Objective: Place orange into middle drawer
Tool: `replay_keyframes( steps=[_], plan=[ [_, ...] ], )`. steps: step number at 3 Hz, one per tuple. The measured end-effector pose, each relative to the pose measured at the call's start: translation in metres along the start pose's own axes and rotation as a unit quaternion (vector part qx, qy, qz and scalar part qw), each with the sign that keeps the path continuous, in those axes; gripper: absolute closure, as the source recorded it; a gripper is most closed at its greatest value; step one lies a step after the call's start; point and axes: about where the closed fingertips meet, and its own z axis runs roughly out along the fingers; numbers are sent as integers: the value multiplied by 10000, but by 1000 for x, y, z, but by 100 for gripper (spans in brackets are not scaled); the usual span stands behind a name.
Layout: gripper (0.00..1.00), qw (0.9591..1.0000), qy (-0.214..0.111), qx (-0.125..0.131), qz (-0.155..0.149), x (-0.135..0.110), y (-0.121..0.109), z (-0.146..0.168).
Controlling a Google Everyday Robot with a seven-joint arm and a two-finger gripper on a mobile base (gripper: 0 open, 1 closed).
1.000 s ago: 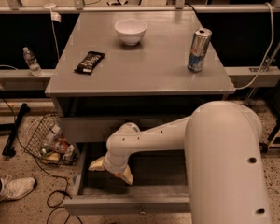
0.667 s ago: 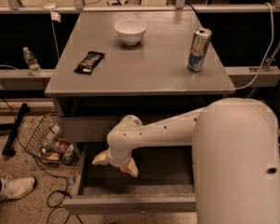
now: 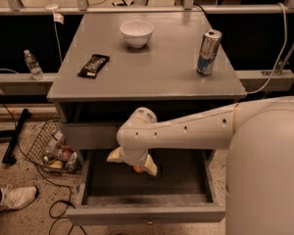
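1. the robot's white arm [image 3: 196,129] reaches in under the flat grey table top [image 3: 152,80], and its gripper [image 3: 132,163] hangs inside the pulled-out middle drawer [image 3: 147,214], a wide shallow grey wooden one, over the left half of it
2. the small round orange [image 3: 138,169] shows only as a sliver of colour between the two cream fingers [image 3: 149,166], close beside the one nearer the drawer front, with the wrist covering most of it
3. the fingers are wide open on either side of the orange, not gripping it, above the dark drawer floor; i cannot tell whether it touches that floor
4. the grey upper drawer front [image 3: 88,133] sits just behind the arm
5. on the table top stand a round white bowl [image 3: 136,32] at the back, a silver and blue drink can [image 3: 208,52] near the right edge and a flat dark snack wrapper [image 3: 93,65] to the left, all well apart
6. down on the speckled floor to the left sits a wire basket [image 3: 54,148] with clutter in it
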Motion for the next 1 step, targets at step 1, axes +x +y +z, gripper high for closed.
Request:
replay_keyframes(
  steps=[1],
  plan=[
    [0, 10000, 59, -37, 18, 3, 3, -8]
  ],
)
